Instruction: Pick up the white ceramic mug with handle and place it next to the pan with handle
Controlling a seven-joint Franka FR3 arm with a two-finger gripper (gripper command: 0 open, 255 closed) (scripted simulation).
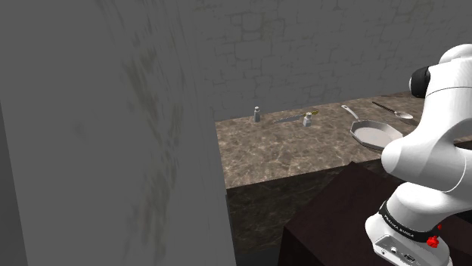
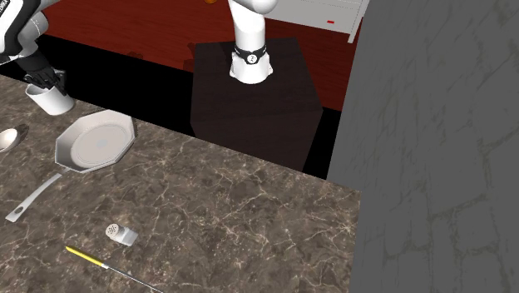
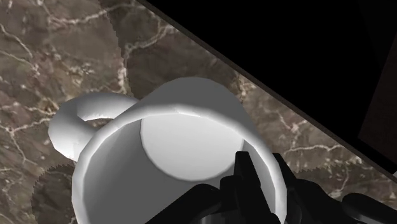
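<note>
dark veined marble counter (image 2: 249, 208) below grey stone walls. the white mug (image 2: 51, 101) stands upright near the counter's edge, close to the grey pan (image 2: 93, 141) but not touching it. the gripper (image 2: 42, 81) sits at the mug's rim. wrist view: its fingers (image 3: 245, 181) clamp the mug's wall, one inside and one outside, with the handle on the far side.

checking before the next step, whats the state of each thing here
mug, upright, empty, wall clasped by the gripper
gripper, shut on the mug's wall, one finger inside
pan, upright, empty, on the counter
spoon, lying flat
knife, lying flat
</note>
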